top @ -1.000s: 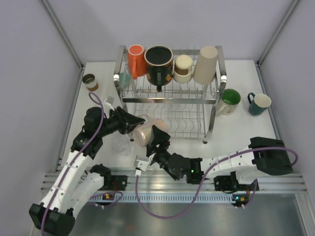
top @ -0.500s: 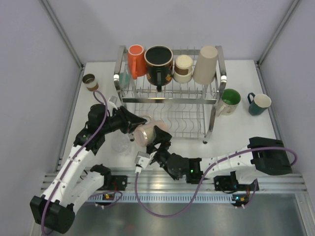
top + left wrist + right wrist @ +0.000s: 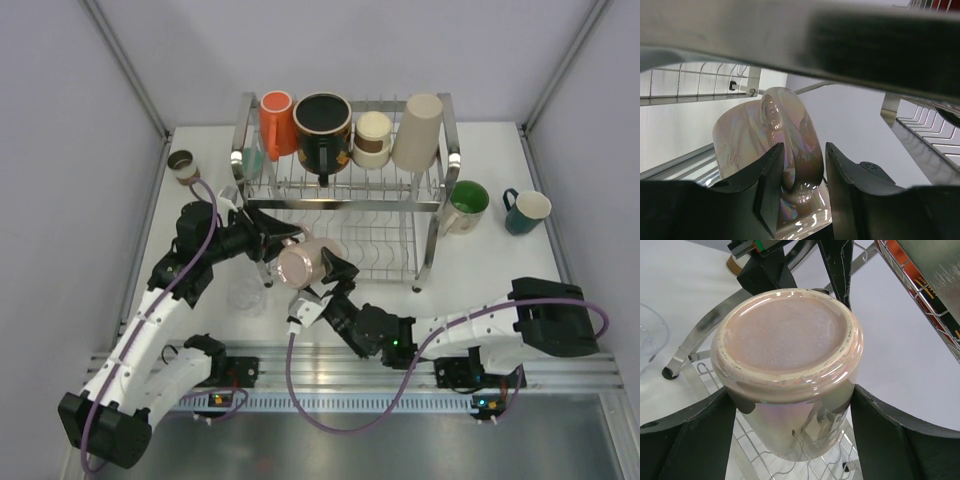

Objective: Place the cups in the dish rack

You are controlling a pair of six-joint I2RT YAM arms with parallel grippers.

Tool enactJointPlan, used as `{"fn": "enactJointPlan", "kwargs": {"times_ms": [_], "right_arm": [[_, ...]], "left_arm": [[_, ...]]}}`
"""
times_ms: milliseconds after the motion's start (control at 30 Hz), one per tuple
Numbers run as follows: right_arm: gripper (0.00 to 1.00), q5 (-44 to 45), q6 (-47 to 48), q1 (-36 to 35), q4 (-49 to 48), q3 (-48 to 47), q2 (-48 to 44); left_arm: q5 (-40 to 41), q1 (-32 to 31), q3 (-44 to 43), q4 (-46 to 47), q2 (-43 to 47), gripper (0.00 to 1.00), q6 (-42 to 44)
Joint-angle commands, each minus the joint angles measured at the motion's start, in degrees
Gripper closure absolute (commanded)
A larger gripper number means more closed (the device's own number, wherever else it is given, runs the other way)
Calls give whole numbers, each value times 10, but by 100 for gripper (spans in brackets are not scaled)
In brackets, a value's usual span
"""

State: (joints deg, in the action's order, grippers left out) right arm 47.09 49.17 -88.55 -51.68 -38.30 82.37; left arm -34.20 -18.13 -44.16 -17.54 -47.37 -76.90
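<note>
A pink iridescent mug (image 3: 300,262) hangs upside down, base up, over the front left of the dish rack's (image 3: 441,205) lower tier. My left gripper (image 3: 274,248) is opening round its handle (image 3: 790,145). My right gripper (image 3: 320,280) clamps the mug body (image 3: 790,335) from both sides, with its fingers (image 3: 875,425) against the wall. The upper tier holds an orange cup (image 3: 276,120), a large black mug (image 3: 322,125), a brown-cream paper cup (image 3: 373,138), a tall beige cup (image 3: 418,130) and a clear glass (image 3: 252,155).
A green mug (image 3: 466,207) and a teal mug (image 3: 527,210) stand right of the rack. A small brown paper cup (image 3: 183,165) stands at the far left. A clear cup (image 3: 245,295) sits on the table under my left arm. Rack wires (image 3: 765,460) lie below the mug.
Both grippers have carried the pink mug a little back toward the rack. It has tilted a little further base up.
</note>
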Motion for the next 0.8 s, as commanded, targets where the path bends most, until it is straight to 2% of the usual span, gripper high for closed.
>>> {"fn": "enactJointPlan", "kwargs": {"times_ms": [0, 167, 367, 500, 533, 633, 767], "right_arm": [[100, -2, -12, 28, -83, 0, -29], [100, 5, -37, 62, -83, -10, -20], [100, 15, -57, 72, -87, -8, -15], [100, 18, -136, 84, -27, -26, -28], [100, 20, -148, 88, -24, -27, -29], [100, 39, -199, 91, -36, -28, -27], [100, 56, -219, 92, -67, -35, -14]], "left_arm": [[-16, -5, -27, 42, 1, 56, -46], [-5, -4, -22, 43, -6, 55, -47], [-5, -4, -32, 42, -17, 50, -40], [0, -4, -39, 42, -17, 46, -40], [0, -5, -40, 43, -15, 41, -41], [7, -5, -41, 42, -11, 38, -37], [17, -5, -41, 42, -10, 36, -34]]}}
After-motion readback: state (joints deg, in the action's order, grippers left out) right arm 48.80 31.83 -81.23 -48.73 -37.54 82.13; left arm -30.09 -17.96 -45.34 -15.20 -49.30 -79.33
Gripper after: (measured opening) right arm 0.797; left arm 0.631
